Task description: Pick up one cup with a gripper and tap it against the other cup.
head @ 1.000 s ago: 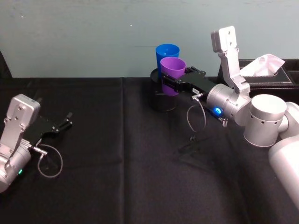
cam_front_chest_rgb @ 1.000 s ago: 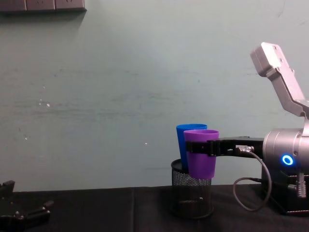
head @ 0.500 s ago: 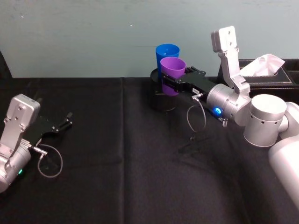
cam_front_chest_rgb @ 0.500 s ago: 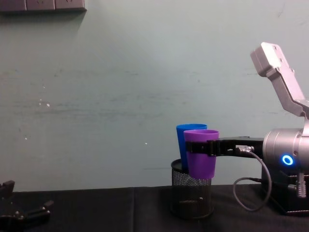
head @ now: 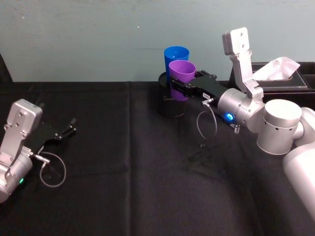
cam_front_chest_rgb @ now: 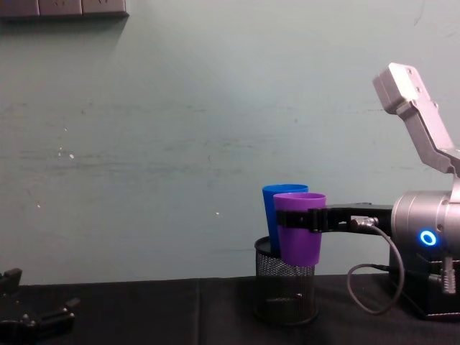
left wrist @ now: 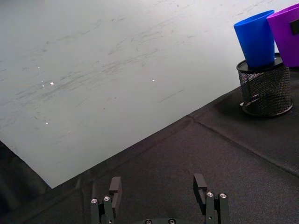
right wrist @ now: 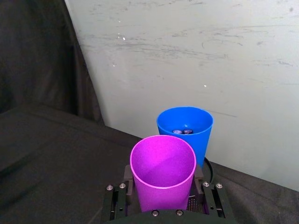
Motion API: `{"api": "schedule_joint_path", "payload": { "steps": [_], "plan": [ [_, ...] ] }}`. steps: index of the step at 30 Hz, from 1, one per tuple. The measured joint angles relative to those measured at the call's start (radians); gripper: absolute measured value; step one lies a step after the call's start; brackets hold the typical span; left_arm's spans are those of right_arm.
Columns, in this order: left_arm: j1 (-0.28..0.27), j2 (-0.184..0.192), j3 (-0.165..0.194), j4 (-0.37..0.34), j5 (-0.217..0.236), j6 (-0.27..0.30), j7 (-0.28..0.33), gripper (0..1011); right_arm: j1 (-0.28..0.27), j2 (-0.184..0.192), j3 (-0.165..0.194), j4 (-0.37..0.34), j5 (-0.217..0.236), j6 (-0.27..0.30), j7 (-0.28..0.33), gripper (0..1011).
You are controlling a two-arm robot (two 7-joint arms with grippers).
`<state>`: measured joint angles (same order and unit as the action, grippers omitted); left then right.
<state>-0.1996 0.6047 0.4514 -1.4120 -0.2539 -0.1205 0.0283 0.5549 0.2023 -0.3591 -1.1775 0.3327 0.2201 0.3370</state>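
The right gripper (head: 180, 88) reaches forward toward the back of the black-clothed worktop (head: 123, 172). Its fingers (cam_front_chest_rgb: 314, 220) are clamped around the middle of the purple cup (head: 181, 74), one on each side of it. The cup is held upright, mouth up, off the worktop. A blue ring glows on the silver arm behind the gripper.

The blue cup (head: 175, 55) stands upright on a black mesh pen holder (head: 169, 107) near the back wall, with its rim higher than the purple one. The purple cup sits just beside it, on the side nearer the robot. From the chest its lower part hangs in front of the holder's rim. The two walls are very close, but whether they touch cannot be told. From the right wrist, small dark objects lie inside the blue cup.

The left gripper (head: 69, 130) rests low over the worktop at the left, well apart from the cups, with its fingers (left wrist: 115, 185) spread apart and nothing between them.

A black tissue box (head: 288, 81) stands at the far right.
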Motion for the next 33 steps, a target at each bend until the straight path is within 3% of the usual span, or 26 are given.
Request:
{"api": "schedule_joint_path", "payload": {
  "steps": [33],
  "plan": [
    [0.0, 0.0, 0.0, 0.0, 0.0, 0.0, 0.0, 1000, 0.0, 0.0, 0.0, 0.0, 0.0, 0.0, 0.0, 724]
  ]
}}
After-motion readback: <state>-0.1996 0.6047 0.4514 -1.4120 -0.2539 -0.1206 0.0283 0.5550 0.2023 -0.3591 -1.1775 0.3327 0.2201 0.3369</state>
